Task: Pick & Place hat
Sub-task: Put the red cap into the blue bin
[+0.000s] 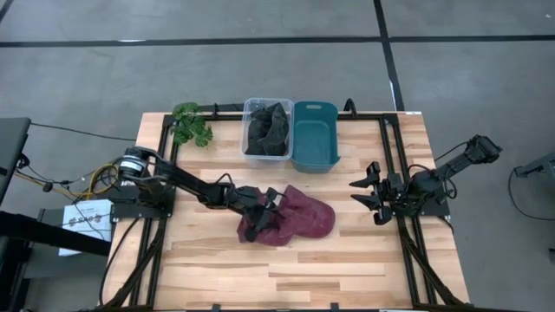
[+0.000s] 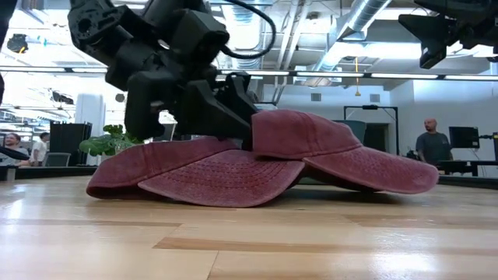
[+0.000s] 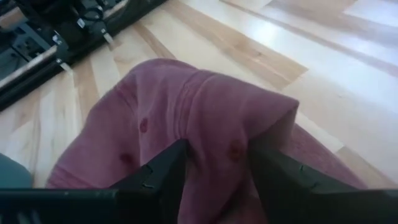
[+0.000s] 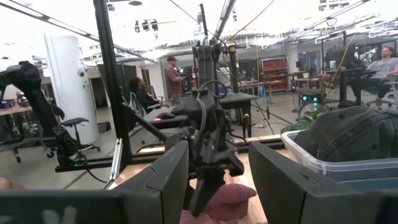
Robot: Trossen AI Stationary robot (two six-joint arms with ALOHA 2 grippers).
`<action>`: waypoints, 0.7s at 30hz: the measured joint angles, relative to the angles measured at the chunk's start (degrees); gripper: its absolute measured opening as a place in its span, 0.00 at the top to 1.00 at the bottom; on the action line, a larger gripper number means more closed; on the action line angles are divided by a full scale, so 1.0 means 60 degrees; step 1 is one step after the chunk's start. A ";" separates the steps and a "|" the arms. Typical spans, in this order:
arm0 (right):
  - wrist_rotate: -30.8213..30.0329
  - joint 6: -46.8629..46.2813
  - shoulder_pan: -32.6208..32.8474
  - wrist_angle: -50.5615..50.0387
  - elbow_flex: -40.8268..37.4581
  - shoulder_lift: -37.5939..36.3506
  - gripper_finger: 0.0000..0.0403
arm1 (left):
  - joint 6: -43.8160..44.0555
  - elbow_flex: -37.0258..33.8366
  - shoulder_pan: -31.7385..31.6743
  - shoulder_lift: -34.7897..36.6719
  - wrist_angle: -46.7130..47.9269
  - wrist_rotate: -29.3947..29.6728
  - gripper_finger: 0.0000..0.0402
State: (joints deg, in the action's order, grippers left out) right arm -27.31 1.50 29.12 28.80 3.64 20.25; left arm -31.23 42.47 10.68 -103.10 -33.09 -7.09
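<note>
Two overlapping maroon hats lie on the wooden table near its middle, with their undersides to the boards (image 2: 233, 183). My left gripper (image 1: 262, 215) reaches in from the table's left, slanting down onto the hats' left part. It is open, and a raised fold of one crown (image 3: 205, 106) stands between its fingers. My right gripper (image 1: 368, 195) waits open above the table's right side, well clear of the hats (image 4: 217, 199). My left gripper straddles a raised fold of that crown (image 3: 214, 134) with its open fingers (image 3: 165, 171), one on each side. It comes from the table's left, slanting down. The cloth reaches both inner sides. The hats rest on the table.
At the far edge stand a clear bin (image 1: 267, 130) holding dark hats and a teal bin (image 1: 315, 134) beside it. A green plant (image 1: 191, 123) sits at the far left. Black frame rails (image 1: 395, 156) run along the table's sides. People show in the room beyond.
</note>
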 joint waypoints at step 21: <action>0.0004 -0.0004 0.0000 -0.0044 0.0000 0.0000 0.60 | 0.0001 0.0132 0.0018 0.0373 0.0362 0.1253 0.58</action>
State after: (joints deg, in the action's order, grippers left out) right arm -27.29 1.48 29.12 28.53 3.64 20.25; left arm -31.22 43.27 10.79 -100.86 -30.92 0.43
